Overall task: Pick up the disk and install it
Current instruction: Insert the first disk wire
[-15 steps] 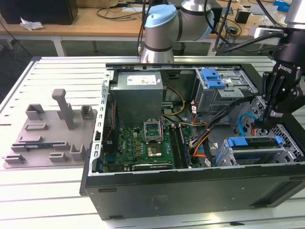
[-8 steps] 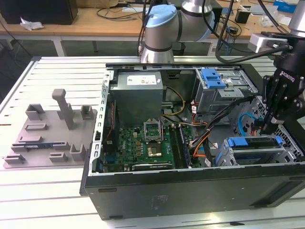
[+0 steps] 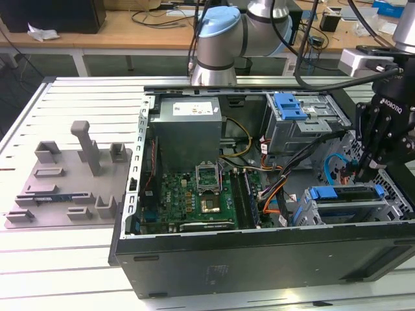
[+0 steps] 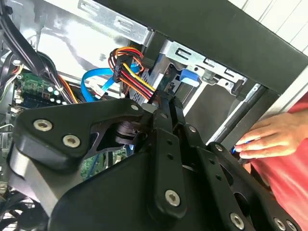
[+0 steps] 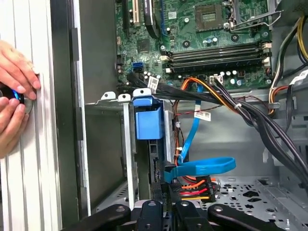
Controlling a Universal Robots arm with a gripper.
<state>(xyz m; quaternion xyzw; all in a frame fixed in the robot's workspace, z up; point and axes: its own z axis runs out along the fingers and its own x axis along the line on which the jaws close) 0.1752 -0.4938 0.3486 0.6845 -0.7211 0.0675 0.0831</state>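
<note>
The disk (image 3: 343, 197) sits in the drive cage at the case's near corner on the exterior view's right, its blue bracket (image 3: 322, 192) facing the motherboard. In the first wrist view the bracket (image 5: 148, 120) tops the disk's edge (image 5: 155, 159) between the cage's rails. My gripper (image 3: 360, 173) hangs just beside the cage, over the disk's cable end. Its fingers (image 4: 166, 113) look nearly shut, with their tips by the blue data cable (image 5: 202, 167) and the coloured power plug (image 5: 195, 188). They most likely hold the power plug between them.
A second blue caddy (image 3: 288, 105) sits in the upper bay. Black cable bundles (image 5: 250, 115) cross above the cage. The motherboard (image 3: 194, 194) and grey power-supply box (image 3: 188, 129) fill the case. A person's hand (image 4: 274, 137) rests on the table beside the case wall.
</note>
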